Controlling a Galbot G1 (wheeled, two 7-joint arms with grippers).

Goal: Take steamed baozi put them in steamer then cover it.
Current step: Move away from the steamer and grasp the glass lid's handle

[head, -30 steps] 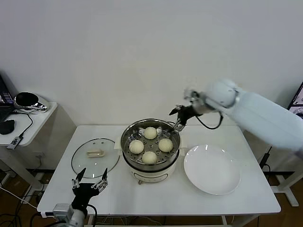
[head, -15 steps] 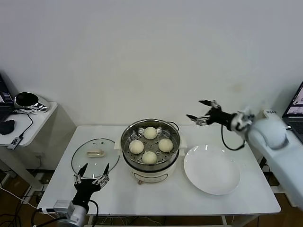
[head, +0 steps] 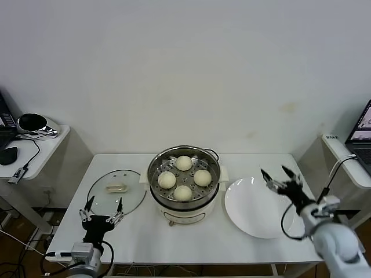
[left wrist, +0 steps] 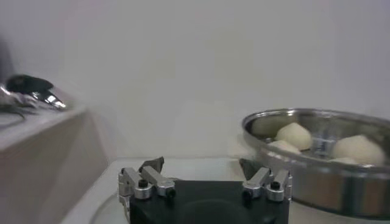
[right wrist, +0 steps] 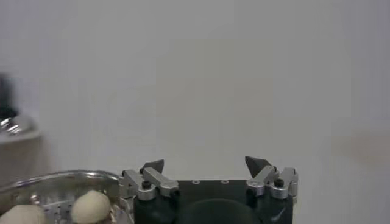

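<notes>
I see four baozi (head: 184,178) sitting on the perforated tray inside the steamer (head: 184,201), which stands mid-table (head: 145,237) with no cover on it. The glass lid (head: 116,191) lies flat on the table to the steamer's left. My left gripper (head: 102,208) hovers at the near edge of that lid, fingers spread wide, holding nothing. My right gripper (head: 281,178) hangs over the far right part of the white plate (head: 259,207), fingers likewise apart and empty. The plate lies just right of the steamer.
</notes>
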